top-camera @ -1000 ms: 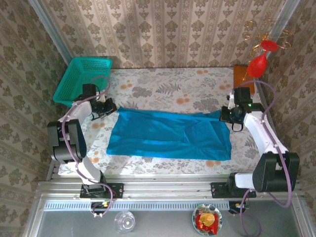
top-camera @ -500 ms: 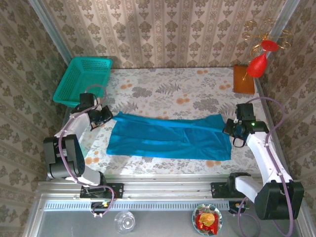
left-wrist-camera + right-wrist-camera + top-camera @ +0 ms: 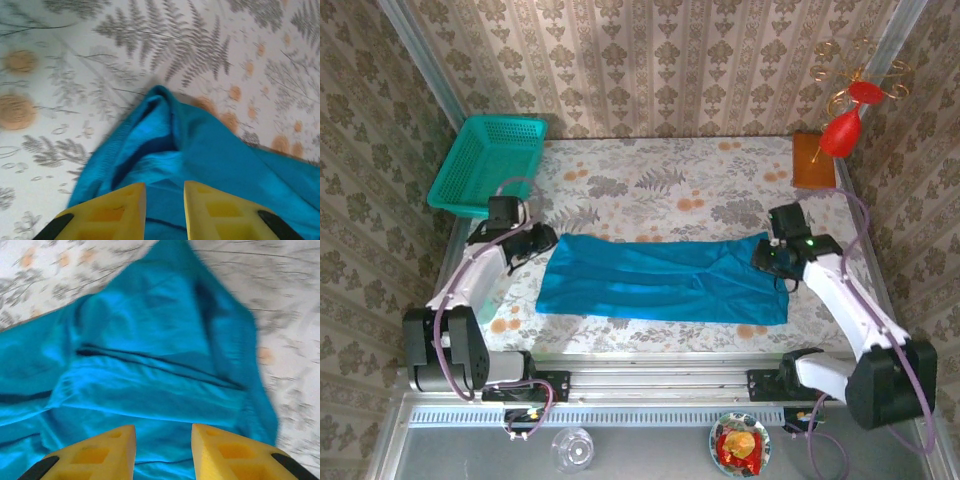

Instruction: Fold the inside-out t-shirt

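The blue t-shirt (image 3: 660,280) is down flat now, a long strip stretched left to right across the near half of the flowered worktop (image 3: 660,180). A second ago its far edge was pulled taut between the two arms and the cloth reached further back. Now that edge has slackened and the strip is narrower, with a soft crease running along its length.

Both arms have come nearer since then. The left end effector (image 3: 542,242) sits at the shirt's far left corner. From its wrist, its yellow fingers (image 3: 107,210) stand slightly apart, with the bunched corner of cloth lying just past the tips and nothing pinched between them.

The right end effector (image 3: 767,255) is at the far right corner. Its fingers (image 3: 97,450) are parted a little wider, and the blue cloth is spread under and beyond them, loose on the worktop.

Off at the far left corner, well apart from the shirt, the teal basket (image 3: 485,160) leans against the wall.
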